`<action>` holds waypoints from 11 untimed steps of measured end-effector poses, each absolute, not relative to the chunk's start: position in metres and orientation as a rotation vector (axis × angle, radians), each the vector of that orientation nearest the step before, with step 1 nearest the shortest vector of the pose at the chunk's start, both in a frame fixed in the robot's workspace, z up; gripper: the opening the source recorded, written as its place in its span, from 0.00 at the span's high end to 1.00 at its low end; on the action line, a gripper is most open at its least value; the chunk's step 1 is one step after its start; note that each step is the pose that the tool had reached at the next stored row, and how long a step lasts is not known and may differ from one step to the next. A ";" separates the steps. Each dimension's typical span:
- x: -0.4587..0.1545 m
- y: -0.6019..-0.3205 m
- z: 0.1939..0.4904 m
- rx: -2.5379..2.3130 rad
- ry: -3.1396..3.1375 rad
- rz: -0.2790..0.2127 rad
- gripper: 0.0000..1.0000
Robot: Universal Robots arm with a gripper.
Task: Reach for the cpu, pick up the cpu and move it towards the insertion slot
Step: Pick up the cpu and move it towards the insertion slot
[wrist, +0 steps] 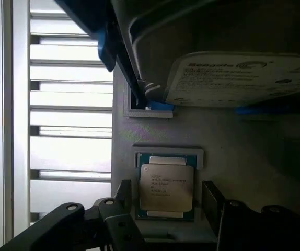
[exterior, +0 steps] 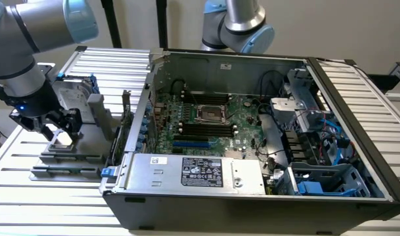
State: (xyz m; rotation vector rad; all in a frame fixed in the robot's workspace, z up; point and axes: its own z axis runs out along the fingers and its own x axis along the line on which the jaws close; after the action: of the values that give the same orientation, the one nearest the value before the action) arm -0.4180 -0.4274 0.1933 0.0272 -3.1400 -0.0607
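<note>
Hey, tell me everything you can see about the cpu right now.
The cpu is a flat square chip: silvery-grey metal top with small printed text, green board edge around it. It lies face up, level, seated in a recess of the grey holder. The open gripper straddles it, fingers either side, seemingly clear.

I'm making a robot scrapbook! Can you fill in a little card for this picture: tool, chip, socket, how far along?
tool: open, a finger on each side of the cpu
cpu: lying flat in a grey holder, outside the computer case
insertion slot: inside the open case, away from the cpu
progress: reached, not yet lifted
</note>
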 end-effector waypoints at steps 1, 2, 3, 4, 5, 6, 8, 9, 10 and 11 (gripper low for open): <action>-0.418 -0.427 0.193 0.027 -3.140 -0.061 0.35; -0.418 -0.427 0.193 0.026 -3.140 -0.061 0.35; -0.418 -0.427 0.193 0.026 -3.140 -0.061 0.35; -0.418 -0.427 0.192 0.026 -3.140 -0.061 0.35; -0.418 -0.426 0.192 0.026 -3.140 -0.061 0.35; -0.417 -0.426 0.192 0.025 -3.140 -0.061 0.35; -0.417 -0.426 0.191 0.024 -3.140 -0.060 0.35; -0.417 -0.425 0.190 0.023 -3.139 -0.060 0.35; -0.417 -0.425 0.190 0.022 -3.139 -0.059 0.35; -0.417 -0.425 0.189 0.022 -3.139 -0.058 0.35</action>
State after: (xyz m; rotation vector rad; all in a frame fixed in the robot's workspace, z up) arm -0.4172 -0.4248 0.1894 0.0219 -3.1390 -0.0579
